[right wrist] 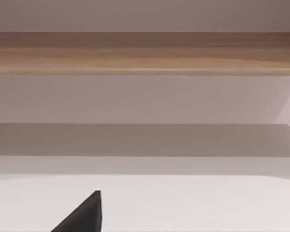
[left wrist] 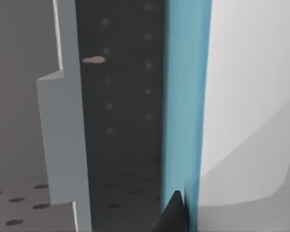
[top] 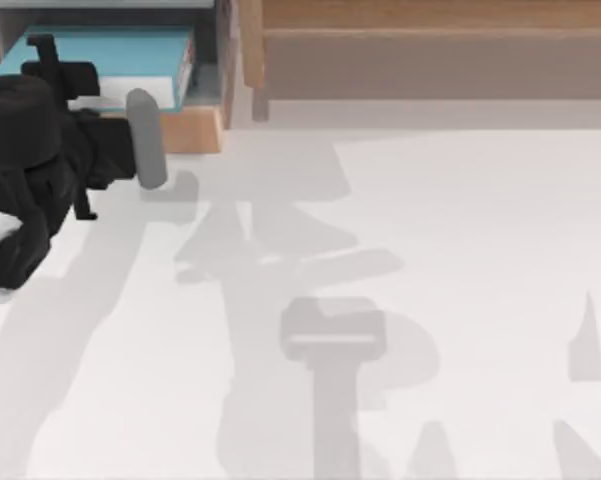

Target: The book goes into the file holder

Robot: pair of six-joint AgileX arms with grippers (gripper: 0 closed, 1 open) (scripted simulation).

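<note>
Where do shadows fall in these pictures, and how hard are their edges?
Top view: soft grey arm shadows spread across the table, one beside the left gripper. Left wrist view: the file holder interior is dim beside the book. Right wrist view: a soft band lies under the wooden shelf.

Black left arm (top: 30, 150), grey link

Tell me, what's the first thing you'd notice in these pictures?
The teal-blue book jumps out: it sits in the file holder at the top view's far left corner. The black left gripper reaches over it there, and the left wrist view shows the book's bright cover beside the holder's grey wall. A long wooden shelf runs along the table's back edge to the right.
</note>
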